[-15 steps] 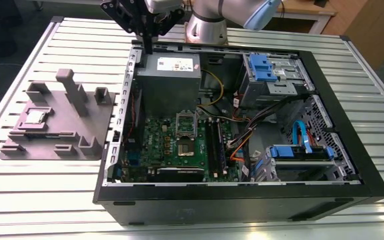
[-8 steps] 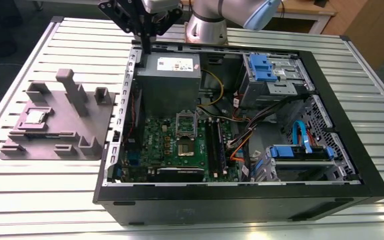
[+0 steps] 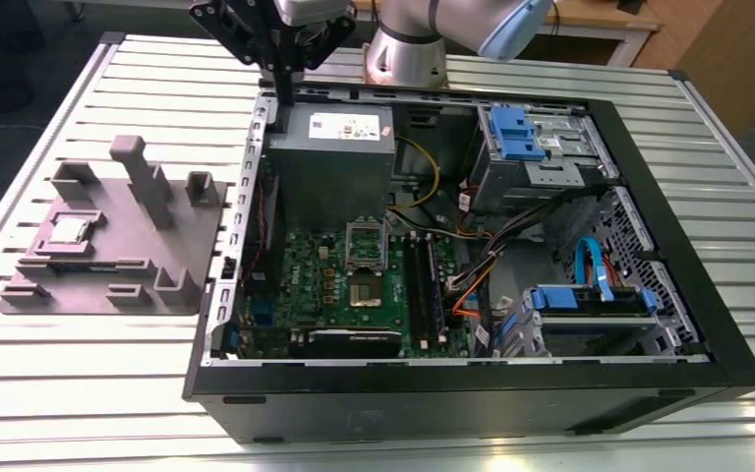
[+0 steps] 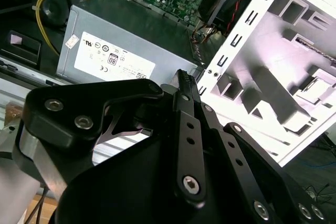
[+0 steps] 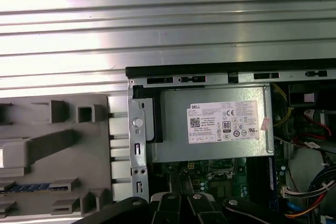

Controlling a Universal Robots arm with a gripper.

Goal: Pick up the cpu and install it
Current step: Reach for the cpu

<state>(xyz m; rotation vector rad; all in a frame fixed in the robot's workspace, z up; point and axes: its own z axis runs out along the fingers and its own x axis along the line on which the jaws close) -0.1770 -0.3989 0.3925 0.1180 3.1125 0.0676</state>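
Exterior view: the cpu (image 3: 70, 231) lies in the grey fixture (image 3: 129, 261) on the desk (image 3: 89, 393), beside the open case (image 3: 483, 393), well apart from the gripper (image 3: 279, 85) hanging point-down over the case's far corner. Second wrist view: fingers (image 4: 182, 85) pressed together, empty. First wrist view: power supply (image 5: 173, 145) beside the fixture

cpu (image 3: 70, 231) on fixture tray (image 3: 105, 258) | tray at exterior view's left of computer case (image 3: 456, 388)

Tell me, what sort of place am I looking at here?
Probably a robotics lab or test bench for computer assembly: an open desktop computer case lies on a slatted metal table, a grey parts fixture beside it, a robot arm above.
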